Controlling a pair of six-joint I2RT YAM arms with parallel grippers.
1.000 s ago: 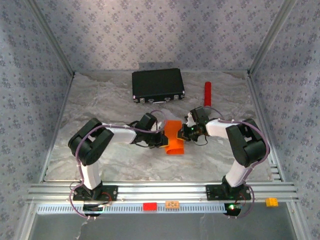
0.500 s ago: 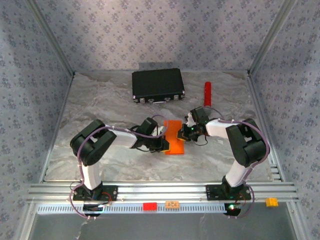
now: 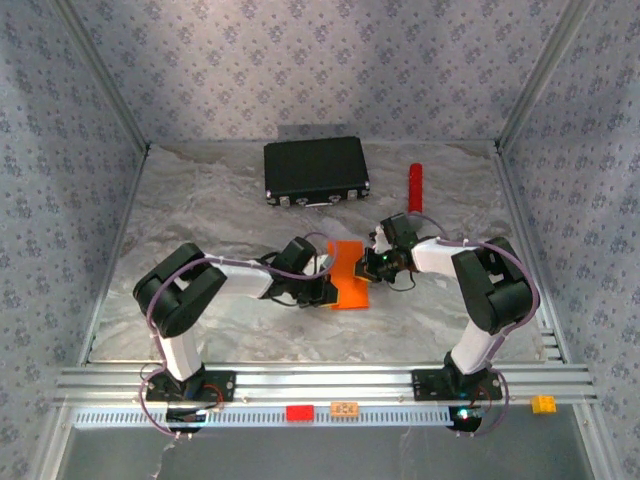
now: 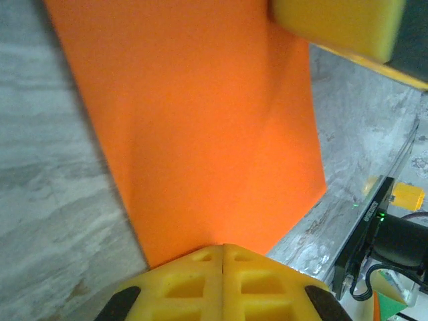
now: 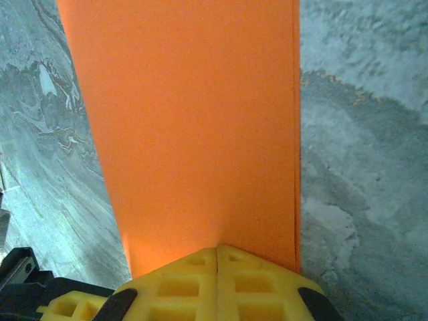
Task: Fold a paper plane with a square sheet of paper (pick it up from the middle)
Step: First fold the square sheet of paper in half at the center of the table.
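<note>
The square sheet of paper (image 3: 350, 275) is bright orange and lies flat on the marbled table, folded over into a narrow rectangle. My left gripper (image 3: 325, 292) is shut at its near left corner. Its joined yellow fingertips (image 4: 223, 249) rest on the paper's (image 4: 200, 120) edge. My right gripper (image 3: 372, 262) is shut at the opposite, far right edge. Its tips (image 5: 219, 249) also sit on the paper (image 5: 194, 120), where two layers show along one side. In neither wrist view does paper pass between the jaws. A right finger (image 4: 334, 27) shows in the left wrist view.
A black case (image 3: 315, 170) lies at the back centre, and a red cylinder (image 3: 414, 186) at the back right. Small red (image 3: 299, 412), orange (image 3: 345, 408) and yellow (image 3: 543, 403) blocks sit on the front rail. Patterned walls close in three sides.
A second ago the paper bulged up in an arch; it now lies flat. My left arm has drawn slightly towards the near left. The right gripper has stayed put.
</note>
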